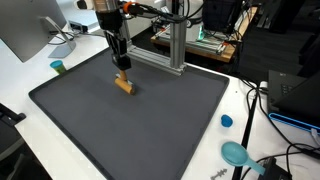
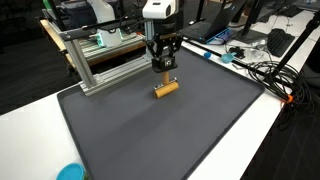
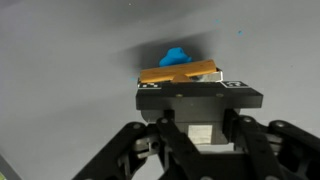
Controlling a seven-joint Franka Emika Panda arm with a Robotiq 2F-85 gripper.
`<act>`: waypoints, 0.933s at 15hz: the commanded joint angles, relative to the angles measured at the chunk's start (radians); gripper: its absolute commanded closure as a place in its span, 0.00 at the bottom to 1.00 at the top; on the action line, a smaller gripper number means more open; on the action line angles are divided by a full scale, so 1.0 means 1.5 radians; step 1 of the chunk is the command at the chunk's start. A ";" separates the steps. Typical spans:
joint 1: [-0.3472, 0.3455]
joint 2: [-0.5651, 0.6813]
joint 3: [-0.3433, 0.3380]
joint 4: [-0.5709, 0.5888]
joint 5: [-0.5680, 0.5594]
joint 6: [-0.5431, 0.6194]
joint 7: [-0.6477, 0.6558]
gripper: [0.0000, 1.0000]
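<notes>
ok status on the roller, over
Fingers shut on roller. Roller is lifted off the mat. Small blue thing just behind roller in wrist view.

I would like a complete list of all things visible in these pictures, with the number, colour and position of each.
mat: one, dark grey, covers most of the table
table: one, white, under the mat
roller: one, orange-brown, above the mat at the pincer's tips
blue piece: one, blue, just beyond the block in the wrist view; its kind is unclear
small cup: one, teal, on the table beside a mat corner
round cap: one, blue, on the table by the mat's edge
scoop: one, teal, on the table near the cap
metal frame: one, silver, behind the mat
cables: several, black, at the table's edge
pincer: one, black, shut on the roller
</notes>
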 commanded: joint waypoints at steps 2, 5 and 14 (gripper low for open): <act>-0.006 0.023 -0.004 0.008 0.012 -0.019 0.003 0.78; -0.006 0.025 -0.009 0.008 0.006 -0.026 0.010 0.78; -0.008 -0.039 0.010 -0.049 0.077 0.137 -0.030 0.78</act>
